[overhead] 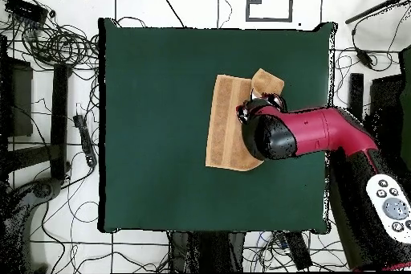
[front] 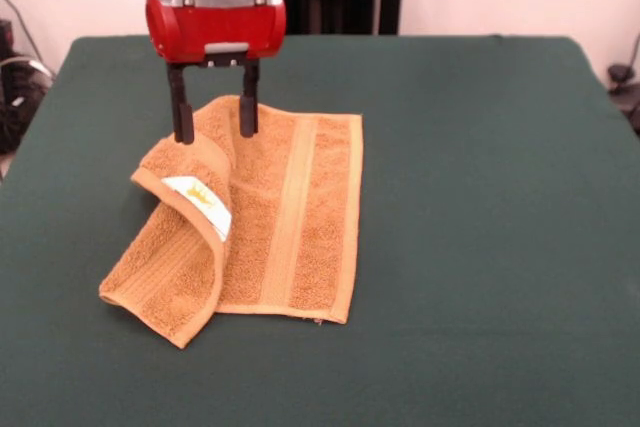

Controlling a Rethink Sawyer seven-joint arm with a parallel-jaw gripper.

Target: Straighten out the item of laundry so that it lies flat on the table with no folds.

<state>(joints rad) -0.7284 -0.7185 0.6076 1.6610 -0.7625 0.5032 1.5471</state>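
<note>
Gripper (front: 214,118) jaws apart, tips at towel (front: 290,217) far edge; one side folded over | table (front: 480,197)

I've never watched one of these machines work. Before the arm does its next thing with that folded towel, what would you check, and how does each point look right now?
1. Towel flat: not ok. One side is folded over, showing the white label.
2. Gripper open: ok. The fingers stand apart over the towel's far end, by the fold.
3. Fingers touching the cloth: cannot tell. The tips look at or just above it.
4. Room to spread: ok. Bare green table lies on every side of the towel.
5. Towel away from the table edge: ok in both views.
6. Fold fully seen from above: not ok. The arm covers part of it.
</note>
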